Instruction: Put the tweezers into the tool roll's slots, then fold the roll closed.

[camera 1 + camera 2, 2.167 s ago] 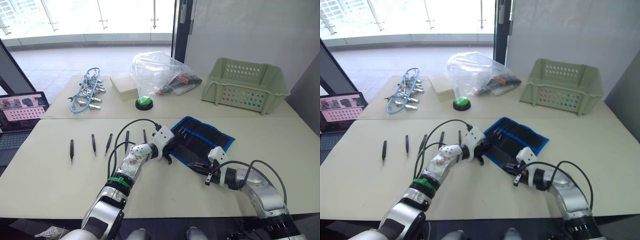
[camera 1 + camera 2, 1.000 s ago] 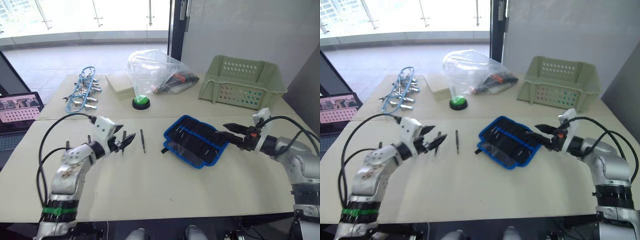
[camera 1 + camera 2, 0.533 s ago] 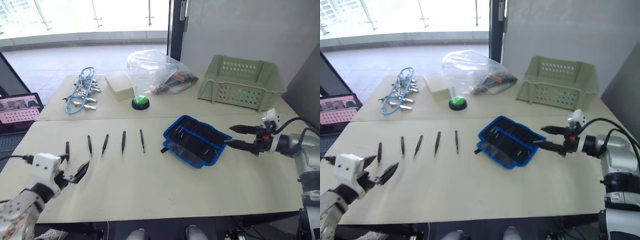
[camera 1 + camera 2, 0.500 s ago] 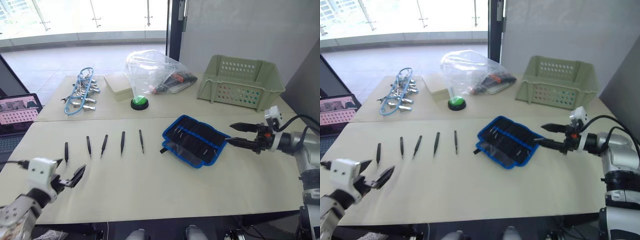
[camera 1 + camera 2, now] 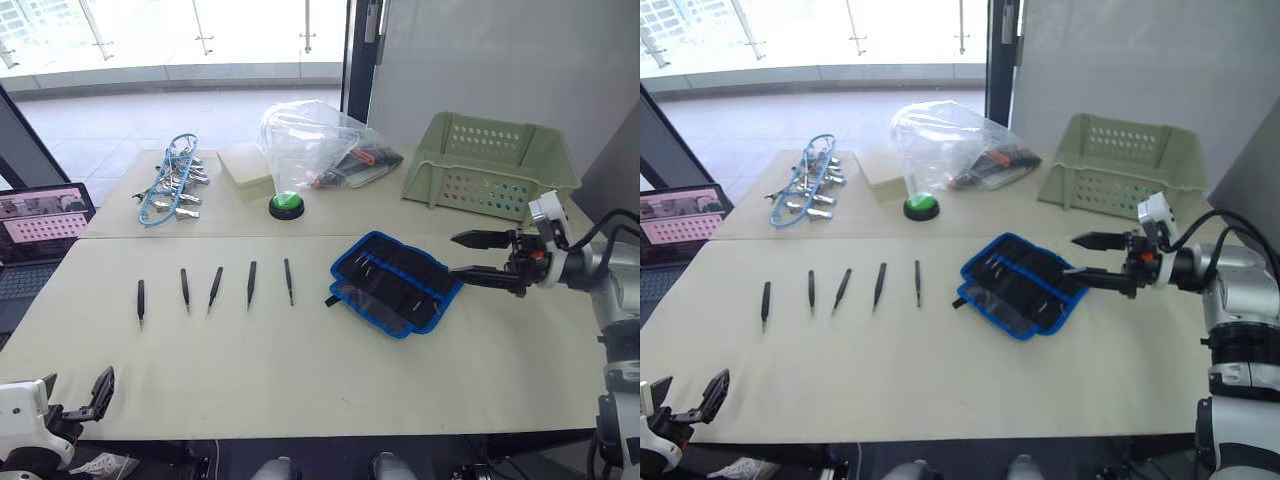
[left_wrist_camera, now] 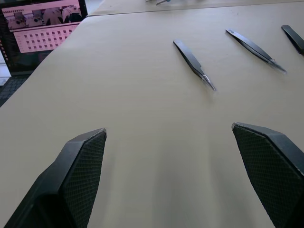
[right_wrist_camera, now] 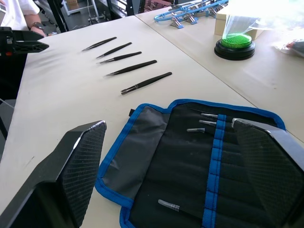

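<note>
1. Your five tweezers (image 5: 215, 286) lie in a spaced row on the desk (image 5: 300, 370), none touching, so each can be pinched alone; a few other tools are in the slots (image 7: 223, 156) already.
2. The tool roll (image 5: 395, 283) lies unfolded beside the row's right end, inner face up, ready to take them.
3. Your right gripper (image 5: 470, 255) hovers just beside the roll's right edge, its fingers wide apart and holding nothing, probably placed to steady the fabric.
4. Your left gripper (image 5: 75, 395) sits low at the near left desk edge, fingers apart and empty, well apart from the tweezers; bring it in first.
</note>
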Tool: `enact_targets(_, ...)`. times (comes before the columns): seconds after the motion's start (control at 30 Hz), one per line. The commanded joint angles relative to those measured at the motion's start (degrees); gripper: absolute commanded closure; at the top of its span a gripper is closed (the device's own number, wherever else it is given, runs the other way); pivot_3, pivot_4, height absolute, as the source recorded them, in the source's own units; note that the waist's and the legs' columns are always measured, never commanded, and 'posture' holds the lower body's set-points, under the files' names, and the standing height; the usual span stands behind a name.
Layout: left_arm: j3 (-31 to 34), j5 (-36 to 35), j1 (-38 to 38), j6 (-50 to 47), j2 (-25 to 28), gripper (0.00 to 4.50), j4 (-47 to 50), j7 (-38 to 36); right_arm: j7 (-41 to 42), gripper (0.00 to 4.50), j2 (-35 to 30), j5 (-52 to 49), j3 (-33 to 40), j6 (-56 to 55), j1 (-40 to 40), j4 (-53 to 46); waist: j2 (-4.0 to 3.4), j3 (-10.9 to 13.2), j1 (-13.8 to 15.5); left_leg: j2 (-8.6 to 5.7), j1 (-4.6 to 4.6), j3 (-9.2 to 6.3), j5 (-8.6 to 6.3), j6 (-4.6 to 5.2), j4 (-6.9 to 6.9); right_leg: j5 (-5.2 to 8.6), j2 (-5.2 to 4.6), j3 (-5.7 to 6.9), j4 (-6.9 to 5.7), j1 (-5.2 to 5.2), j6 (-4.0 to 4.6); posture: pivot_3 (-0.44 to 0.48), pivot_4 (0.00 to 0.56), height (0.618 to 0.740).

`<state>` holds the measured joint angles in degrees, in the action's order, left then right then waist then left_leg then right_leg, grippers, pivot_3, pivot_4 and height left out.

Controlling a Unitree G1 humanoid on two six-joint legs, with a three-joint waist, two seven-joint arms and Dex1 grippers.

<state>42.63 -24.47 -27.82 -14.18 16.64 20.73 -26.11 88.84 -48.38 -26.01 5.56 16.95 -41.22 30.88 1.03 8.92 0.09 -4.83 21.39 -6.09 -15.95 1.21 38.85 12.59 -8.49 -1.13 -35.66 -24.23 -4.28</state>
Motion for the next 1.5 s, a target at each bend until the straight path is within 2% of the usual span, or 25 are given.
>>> enact_targets(0.03, 1.6, -0.9, 2.3, 0.4, 2.4, 0.02, -2.0, 1.9, 2.2, 0.0, -0.7, -0.4, 0.8, -0.6, 1.3, -1.8, 0.0, 0.0, 0.1, 0.0, 0.0, 0.0, 0.0, 0.0, 0.0, 0.0, 0.0, 0.0, 0.0, 0.0, 0.0, 0.0, 0.15, 0.74)
enact_targets(0.23, -1.3, -0.8, 11.8, -3.9, 7.5, 0.02, -9.1, 4.9, -0.6, 0.0, -1.5, -1.0, 1.8, 1.1, 5.4, -6.7, -0.01, 0.0, 0.4, -0.06, 0.0, -0.03, 0.03, -0.04, 0.02, -0.01, 0.0, 0.01, -0.09, -0.03, 0.01, 0.0, 0.15, 0.74)
enact_targets(0.43, -5.6, 0.3, 19.7, -6.2, 9.3, 0.02, -12.9, 7.0, -2.9, 0.0, -2.8, -1.8, 4.2, 2.5, 10.2, -11.6, -0.01, 0.0, 0.5, -0.1, -0.01, -0.06, 0.04, -0.07, 0.01, -0.01, 0.01, 0.01, -0.11, -0.05, 0.01, 0.0, 0.15, 0.74)
enact_targets(0.67, -12.6, 2.8, 26.7, -9.6, 5.6, 0.02, -16.3, 13.2, -5.5, 0.0, -4.4, -3.2, 7.9, 4.8, 15.3, -17.0, 0.0, 0.0, 0.4, -0.12, -0.01, -0.06, 0.05, -0.09, 0.02, -0.01, 0.01, -0.01, -0.13, -0.05, 0.01, 0.0, 0.15, 0.74)
enact_targets(0.9, -15.9, 5.5, 30.7, -10.1, 1.7, 0.02, -20.4, 18.8, -6.2, 0.0, -4.8, -3.9, 8.6, 5.3, 16.7, -18.6, -0.08, 0.0, 0.7, -0.17, -0.08, -0.06, 0.07, -0.12, 0.02, -0.01, -0.01, -0.01, -0.19, 0.01, 0.02, 0.0, 0.15, 0.74)
enact_targets(1.0, -16.9, 6.4, 31.8, -10.6, 0.8, 0.86, -21.0, 20.3, -6.3, 0.0, -4.7, -4.1, 8.8, 5.3, 16.9, -18.9, -0.16, -0.1, 0.9, -0.21, -0.15, -0.06, 0.08, -0.13, 0.02, -0.02, -0.02, -0.01, -0.2, 0.07, 0.01, 0.0, 0.15, 0.74)
enact_targets(1.37, -15.9, 7.4, 35.3, -7.5, 0.1, 4.46, -26.1, 22.6, -6.1, 0.0, -5.1, -3.9, 9.1, 3.3, 16.3, -17.9, -0.28, -0.2, 2.1, -0.23, -0.16, -0.06, 0.09, -0.15, 0.06, -0.02, -0.06, -0.01, -0.21, 0.09, -0.01, 0.0, 0.15, 0.74)
enact_targets(1.5, -15.5, 7.4, 35.2, -5.5, 1.0, 4.49, -25.8, 21.8, -6.6, 0.0, -4.7, -3.9, 9.3, 3.0, 17.2, -18.6, -0.29, -0.2, 2.2, -0.23, -0.16, -0.06, 0.11, -0.18, 0.05, -0.03, -0.06, 0.0, -0.22, 0.09, -0.01, 0.0, 0.15, 0.74)
